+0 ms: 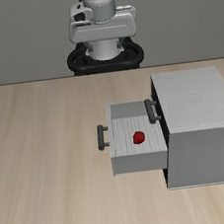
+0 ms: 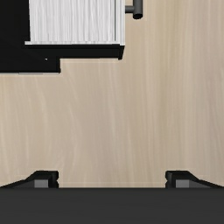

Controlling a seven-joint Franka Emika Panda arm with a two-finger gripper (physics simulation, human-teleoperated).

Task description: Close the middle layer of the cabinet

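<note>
A grey cabinet [image 1: 197, 123] stands at the exterior view's right. Its middle drawer [image 1: 139, 152] is pulled out toward the left, with a dark handle [image 1: 101, 136] on its front and a small red object [image 1: 138, 138] inside. A shut upper drawer's handle [image 1: 151, 109] shows above it. In the wrist view the drawer's pale ribbed floor [image 2: 74, 22] and its handle [image 2: 134, 9] lie well ahead of my gripper [image 2: 112, 179]. The gripper is open, fingertips [image 2: 42, 178] wide apart, nothing between them, over bare table.
The robot's arm [image 1: 101, 26] is raised near its base [image 1: 104, 57] at the far side of the wooden table [image 1: 46, 162]. Bare tabletop stretches left of the drawer's handle and between the base and the cabinet.
</note>
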